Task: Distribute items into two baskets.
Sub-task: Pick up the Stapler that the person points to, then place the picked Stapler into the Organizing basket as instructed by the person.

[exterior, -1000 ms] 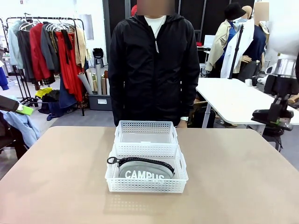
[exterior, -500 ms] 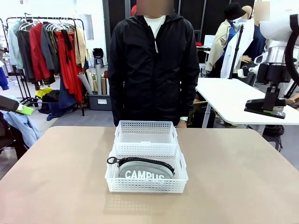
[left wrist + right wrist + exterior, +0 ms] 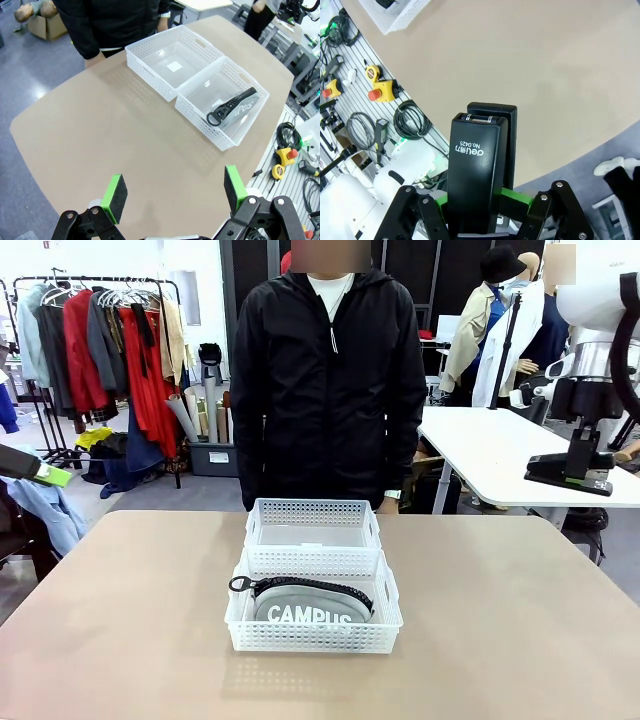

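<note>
While right tool (image 3: 578, 462) grips stapler (image 3: 568, 471) — long axis near level.

Tan table (image 3: 120, 640), rounded corners, plain top. Two white perforated baskets sit directly on it, long sides touching. Near basket (image 3: 313, 640) is the landmark, about mid-table. Far basket (image 3: 313, 512) is just behind it, toward the person's edge. Both also seen from the left wrist: near basket (image 3: 200, 117), far basket (image 3: 150, 65) beside it. Bare tabletop stretches left, right and in front of the near basket.
</note>
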`<state>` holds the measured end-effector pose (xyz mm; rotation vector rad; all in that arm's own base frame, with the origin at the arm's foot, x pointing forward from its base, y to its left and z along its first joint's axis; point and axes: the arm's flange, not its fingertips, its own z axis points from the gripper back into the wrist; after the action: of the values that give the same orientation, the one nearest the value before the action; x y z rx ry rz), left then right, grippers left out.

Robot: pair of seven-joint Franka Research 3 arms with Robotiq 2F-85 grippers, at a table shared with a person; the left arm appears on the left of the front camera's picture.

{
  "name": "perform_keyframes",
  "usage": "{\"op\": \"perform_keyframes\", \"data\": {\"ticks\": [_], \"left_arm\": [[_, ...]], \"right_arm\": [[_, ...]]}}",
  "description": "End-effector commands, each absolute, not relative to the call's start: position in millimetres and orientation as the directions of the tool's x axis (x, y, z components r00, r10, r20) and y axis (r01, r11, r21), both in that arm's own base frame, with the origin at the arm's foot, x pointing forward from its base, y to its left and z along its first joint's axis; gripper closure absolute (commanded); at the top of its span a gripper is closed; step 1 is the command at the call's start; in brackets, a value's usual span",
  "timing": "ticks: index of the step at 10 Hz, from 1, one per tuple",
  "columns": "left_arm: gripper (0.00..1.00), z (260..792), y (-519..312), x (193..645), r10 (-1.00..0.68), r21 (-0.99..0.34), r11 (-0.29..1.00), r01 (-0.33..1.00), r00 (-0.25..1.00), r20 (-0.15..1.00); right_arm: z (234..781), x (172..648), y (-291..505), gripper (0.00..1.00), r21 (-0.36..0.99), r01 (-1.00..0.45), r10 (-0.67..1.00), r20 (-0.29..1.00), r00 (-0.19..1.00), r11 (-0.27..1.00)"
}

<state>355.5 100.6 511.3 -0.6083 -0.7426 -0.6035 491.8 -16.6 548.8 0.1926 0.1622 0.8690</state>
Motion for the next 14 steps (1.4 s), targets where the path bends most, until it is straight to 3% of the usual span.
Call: {"op": "perform_keyframes", "data": {"ticks": [1, 14], "left_arm": [[0.00, 511.4, 101.6, 357.0, -0.276, -0.279, 0.658, 0.699, 0.569, 0.775], [0.00, 511.4, 101.6, 357.0, -0.276, -0.279, 0.658, 0.699, 0.569, 0.775]], "right_arm": [[550.6, 491.1, -16.4, 1.00, 0.231, -0.737, 0.766, -0.061, 0.641, 0.635], [550.6, 491.1, -16.4, 1.00, 0.231, -0.737, 0.766, -0.061, 0.641, 0.635]]}}
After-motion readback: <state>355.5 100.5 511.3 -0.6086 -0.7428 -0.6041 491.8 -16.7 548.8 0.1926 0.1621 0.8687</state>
